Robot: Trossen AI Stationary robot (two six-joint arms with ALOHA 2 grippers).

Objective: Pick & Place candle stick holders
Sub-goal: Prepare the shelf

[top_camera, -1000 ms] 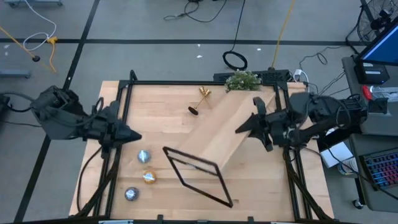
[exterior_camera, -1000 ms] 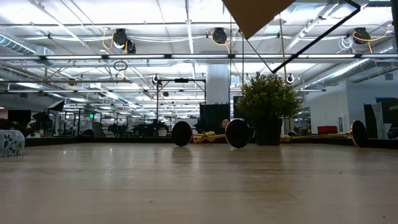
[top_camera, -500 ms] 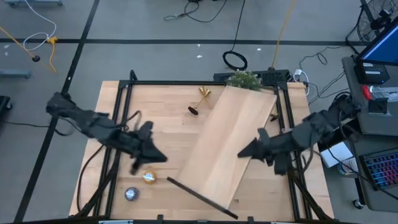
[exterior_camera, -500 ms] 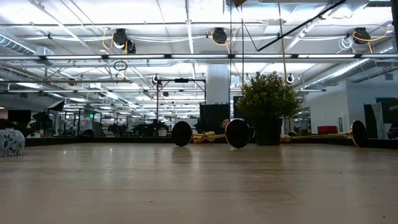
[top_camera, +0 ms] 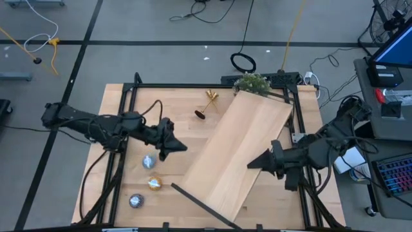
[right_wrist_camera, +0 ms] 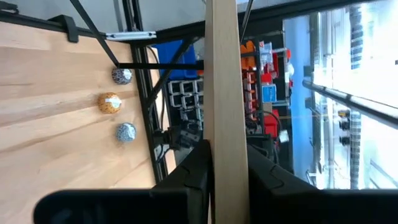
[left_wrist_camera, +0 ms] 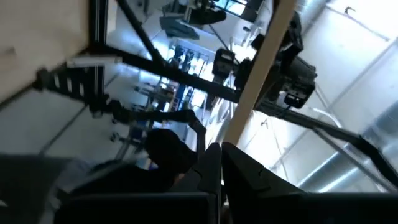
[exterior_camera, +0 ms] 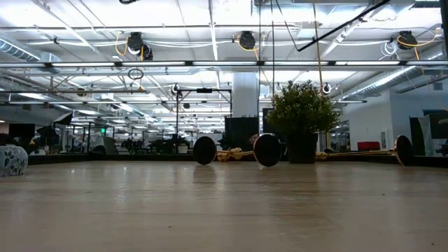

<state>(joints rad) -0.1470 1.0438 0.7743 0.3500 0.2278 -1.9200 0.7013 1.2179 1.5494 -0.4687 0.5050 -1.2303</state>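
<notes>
One gold candle stick holder (top_camera: pixel 207 104) lies on its side at the table's far middle. The low view shows holders lying there (exterior_camera: pixel 234 152), and another to the right (exterior_camera: pixel 364 151). A big wooden board (top_camera: pixel 244 148) with a thin black frame bar (top_camera: pixel 203 205) hangs slanted over the table's middle. My right gripper (top_camera: pixel 252 165) is shut on the board's right side. My left gripper (top_camera: pixel 184 149) is shut and points at the board's left edge (left_wrist_camera: pixel 258 68) from close by. My right gripper pinches the board's right long edge (right_wrist_camera: pixel 225 124) between its two fingers (right_wrist_camera: pixel 199 165), one on each face. It comes about level from the table's right side. The board is lifted clear of the table and tilted. Whether my left gripper touches the board, I cannot tell.
Three small round tealight holders (top_camera: pixel 149 162), (top_camera: pixel 154 183), (top_camera: pixel 136 201) sit on the table's left near part, below my left arm. A green potted plant (top_camera: pixel 251 84) stands at the far edge. Black frame rails (top_camera: pixel 129 109) run along the table's sides.
My left gripper has swung down and toward the table's right, from the left rail to just beside the board. My right gripper has drawn toward the near edge and rolled. The board has turned with it, showing more of its broad face, and the black frame has swung under it.
</notes>
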